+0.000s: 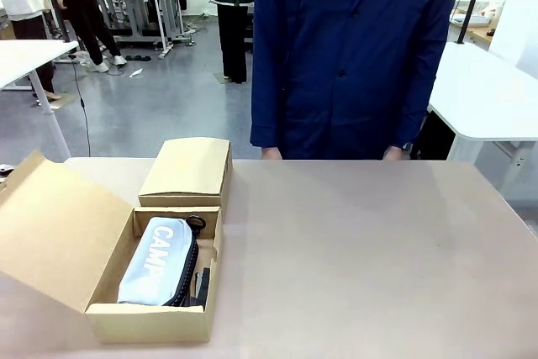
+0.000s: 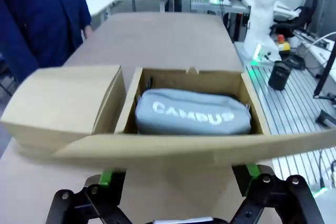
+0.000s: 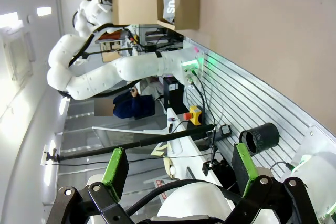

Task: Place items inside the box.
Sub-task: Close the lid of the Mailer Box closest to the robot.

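An open cardboard box [image 1: 147,324] sits at the table's near left, its lid [image 1: 50,224] folded out to the left. Inside lies a grey pencil case [image 1: 155,260] marked CAMPUS, with a dark zipped item [image 1: 187,277] and something black [image 1: 203,285] squeezed along its right side. In the left wrist view the grey case [image 2: 191,113] fills the box [image 2: 247,95]. The lid's edge [image 2: 184,148] runs across just ahead of my left gripper [image 2: 178,174], which is open and holds nothing. My right gripper [image 3: 178,169] is open and empty, off the table's side, with the box [image 3: 184,3] far away.
A smaller closed cardboard box [image 1: 187,170] stands right behind the open one. A person in a navy coat [image 1: 353,56] stands at the far edge, hands [image 1: 271,154] at the table rim. The table's middle and right [image 1: 378,258] are bare. The left arm [image 3: 121,74] crosses the right wrist view.
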You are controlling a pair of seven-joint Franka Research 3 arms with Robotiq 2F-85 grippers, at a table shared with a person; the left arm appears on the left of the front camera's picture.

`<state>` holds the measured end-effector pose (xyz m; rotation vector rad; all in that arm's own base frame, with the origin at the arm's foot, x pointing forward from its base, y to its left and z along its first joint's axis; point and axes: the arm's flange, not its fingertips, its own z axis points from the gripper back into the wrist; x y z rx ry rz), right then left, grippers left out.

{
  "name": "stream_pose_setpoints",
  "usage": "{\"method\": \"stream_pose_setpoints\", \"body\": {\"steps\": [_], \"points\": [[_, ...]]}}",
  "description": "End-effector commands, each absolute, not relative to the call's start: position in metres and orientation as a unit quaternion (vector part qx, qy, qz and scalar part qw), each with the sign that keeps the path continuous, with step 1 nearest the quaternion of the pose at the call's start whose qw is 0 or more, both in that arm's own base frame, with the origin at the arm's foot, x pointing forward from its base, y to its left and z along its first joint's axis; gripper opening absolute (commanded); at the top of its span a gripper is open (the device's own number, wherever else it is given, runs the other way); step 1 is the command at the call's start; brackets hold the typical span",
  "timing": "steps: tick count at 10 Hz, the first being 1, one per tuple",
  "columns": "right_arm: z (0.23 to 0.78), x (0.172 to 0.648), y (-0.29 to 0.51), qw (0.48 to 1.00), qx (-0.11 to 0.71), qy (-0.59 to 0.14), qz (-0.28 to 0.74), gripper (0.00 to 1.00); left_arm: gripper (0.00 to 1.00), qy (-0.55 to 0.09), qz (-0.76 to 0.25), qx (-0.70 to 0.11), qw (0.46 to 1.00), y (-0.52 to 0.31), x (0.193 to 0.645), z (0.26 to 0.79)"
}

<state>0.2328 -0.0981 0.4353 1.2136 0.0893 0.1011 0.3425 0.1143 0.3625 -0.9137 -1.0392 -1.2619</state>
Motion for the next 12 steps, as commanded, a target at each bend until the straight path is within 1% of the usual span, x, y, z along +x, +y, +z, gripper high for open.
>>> {"method": "stream_pose_setpoints", "body": {"steps": [1,2,3,5,7,9,10,12], "points": [[0.440,0.234,-0.096,0.816,0.575,0.044,0.039,1.00,1.00,-0.462,-0.548,-0.392,0.577,0.071,0.332,0.367],[0.440,0.234,-0.096,0.816,0.575,0.044,0.039,1.00,1.00,-0.471,-0.543,-0.385,0.579,0.049,0.333,0.372],[0.440,0.234,-0.096,0.816,0.575,0.044,0.039,1.00,1.00,-0.503,-0.512,-0.390,0.576,0.028,0.332,0.378],[0.440,0.234,-0.096,0.816,0.575,0.044,0.039,1.00,1.00,-0.519,-0.503,-0.409,0.557,-0.005,0.326,0.378],[0.440,0.234,-0.096,0.816,0.575,0.044,0.039,1.00,1.00,-0.490,-0.522,-0.414,0.563,-0.039,0.321,0.359],[0.440,0.234,-0.096,0.816,0.575,0.044,0.039,1.00,1.00,-0.433,-0.531,-0.454,0.570,-0.061,0.307,0.342],[0.440,0.234,-0.096,0.816,0.575,0.044,0.039,1.00,1.00,-0.424,-0.522,-0.467,0.574,-0.069,0.299,0.339],[0.440,0.234,-0.096,0.816,0.575,0.044,0.039,1.00,1.00,-0.476,-0.516,-0.432,0.566,-0.073,0.288,0.342]]}}
